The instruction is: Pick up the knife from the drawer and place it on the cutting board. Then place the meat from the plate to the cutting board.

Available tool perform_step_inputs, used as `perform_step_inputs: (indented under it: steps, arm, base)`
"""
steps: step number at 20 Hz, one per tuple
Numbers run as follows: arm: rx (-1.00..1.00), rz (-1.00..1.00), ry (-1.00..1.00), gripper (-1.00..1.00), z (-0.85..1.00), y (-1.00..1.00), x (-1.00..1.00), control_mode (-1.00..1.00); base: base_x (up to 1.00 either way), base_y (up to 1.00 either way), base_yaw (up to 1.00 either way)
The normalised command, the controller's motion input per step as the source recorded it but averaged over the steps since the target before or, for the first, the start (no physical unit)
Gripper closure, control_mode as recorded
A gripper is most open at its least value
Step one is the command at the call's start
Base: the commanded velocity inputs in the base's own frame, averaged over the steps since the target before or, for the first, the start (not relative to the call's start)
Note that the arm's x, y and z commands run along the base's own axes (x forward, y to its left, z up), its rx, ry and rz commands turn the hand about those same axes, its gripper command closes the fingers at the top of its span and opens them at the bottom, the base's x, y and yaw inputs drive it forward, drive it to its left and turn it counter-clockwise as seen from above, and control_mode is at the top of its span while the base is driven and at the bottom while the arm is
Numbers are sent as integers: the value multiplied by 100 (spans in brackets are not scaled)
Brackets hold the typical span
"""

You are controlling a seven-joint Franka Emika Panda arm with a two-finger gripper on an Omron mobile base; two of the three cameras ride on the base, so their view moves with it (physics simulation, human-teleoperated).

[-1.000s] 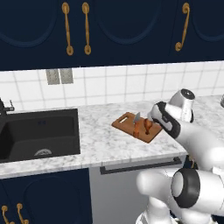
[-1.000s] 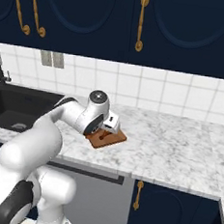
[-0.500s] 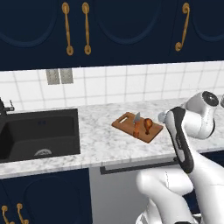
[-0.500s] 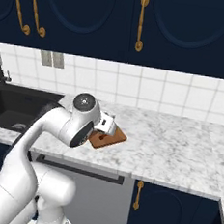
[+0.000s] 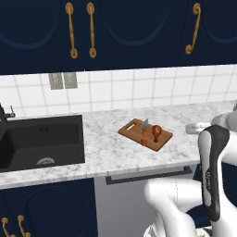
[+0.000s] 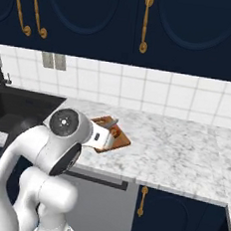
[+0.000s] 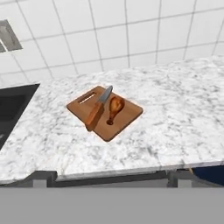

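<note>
Compared with one second ago, the arm has swung back from over the cutting board (image 7: 105, 112) toward the near edge of the counter (image 7: 175, 118); the board, then partly covered by the wrist, now lies in full sight in the left base view. Board, knife (image 7: 98, 108) and meat (image 7: 114, 108) have kept their places.

Cutting board: a flat reddish-brown rectangle lying at an angle on the marble counter, to the right of the sink (image 5: 41, 141) and well apart from it. Its handle hole is at the end nearer the tiled wall.

Contents of the board:
- Knife: lies across the board's width. The orange-brown handle points toward the counter's front edge and the grey blade toward the tiled wall. In the hand view the handle end reaches the board's edge.
- Meat: one drumstick lying just beside the knife on the side away from the sink, with the rounded end toward the wall and the narrow bone tip toward the front. Whether it touches the knife cannot be told.

Sink: a dark basin set into the counter at the left. A pale round drain shows at the bottom. A dark faucet (image 5: 5, 113) stands at its far left edge.

Gripper: the hand view looks down on the board from a backed-off position near the counter front. The jaws stand spread to their widest, with nothing between them.
</note>
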Motion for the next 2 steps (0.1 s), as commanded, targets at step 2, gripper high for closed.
perform_step_inputs:
  steps: [2]
  arm:
    - [-2, 0, -12, -100, 61, -9, -95, -100]
  base:
    - [0, 0, 0]
